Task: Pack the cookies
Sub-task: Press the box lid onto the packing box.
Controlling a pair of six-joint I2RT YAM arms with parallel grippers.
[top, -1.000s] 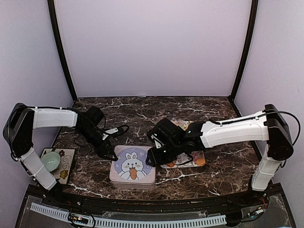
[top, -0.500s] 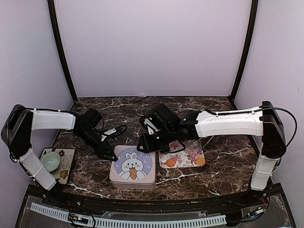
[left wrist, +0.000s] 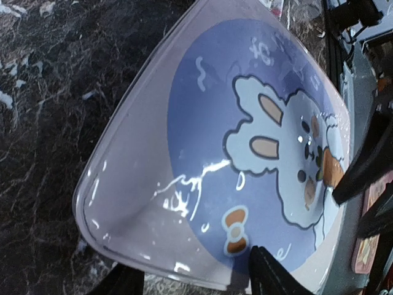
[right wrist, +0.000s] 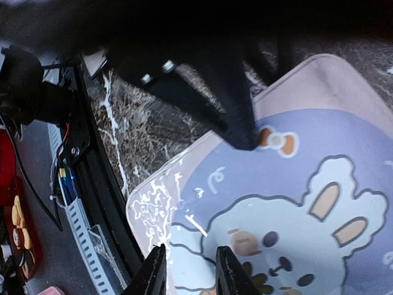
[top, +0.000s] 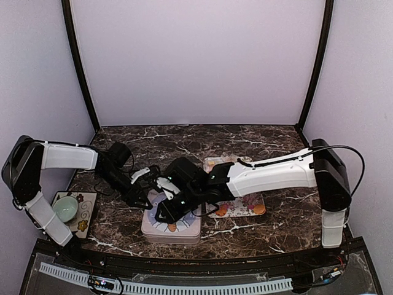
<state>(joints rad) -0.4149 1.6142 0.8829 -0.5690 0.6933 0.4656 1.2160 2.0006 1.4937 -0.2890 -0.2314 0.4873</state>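
You've got cookies (top: 260, 209) on floral tray (top: 249, 203), right of bunny tin (top: 175, 232); they're round, so no long axis. Right gripper (right wrist: 187, 273), jaws slightly apart, swung from tray onto tin. Left gripper (left wrist: 193, 264) has jaws apart at tin's edge.

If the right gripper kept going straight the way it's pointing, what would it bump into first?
Most likely the lid of the bunny tin: the right gripper points down at its corner. How near it already is, I can't tell.

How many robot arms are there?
2. The left arm reaches in from the left side to the left edge of the bunny tin. The right arm stretches from the right side across the tin's lid. None seems hidden.
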